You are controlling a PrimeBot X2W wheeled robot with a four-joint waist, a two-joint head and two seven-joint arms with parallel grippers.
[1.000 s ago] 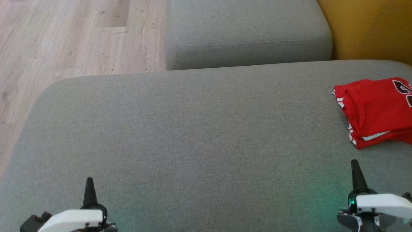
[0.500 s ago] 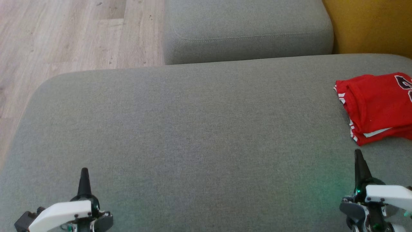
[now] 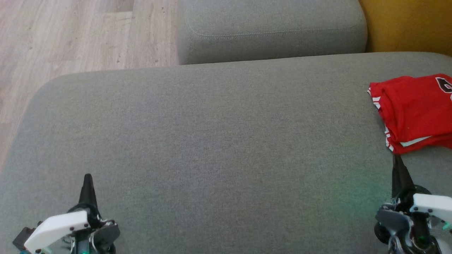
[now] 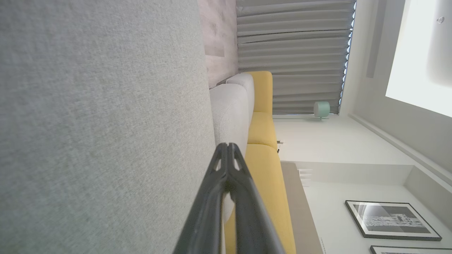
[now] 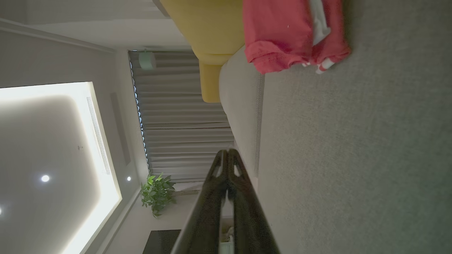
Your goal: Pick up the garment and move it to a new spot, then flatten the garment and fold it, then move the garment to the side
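Garment [image 3: 413,113] lies folded just ahead of my right gripper [image 3: 396,159]; it and my left gripper [image 3: 87,177] are closed, empty. Task looks done.

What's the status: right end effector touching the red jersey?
Apart. Right wrist view: the shut right end effector sits short of the red jersey, with bare grey cushion between them.

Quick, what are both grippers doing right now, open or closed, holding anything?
Left gripper: closed, holding nothing.
Right gripper: closed, holding nothing; the red garment lies free ahead of it.
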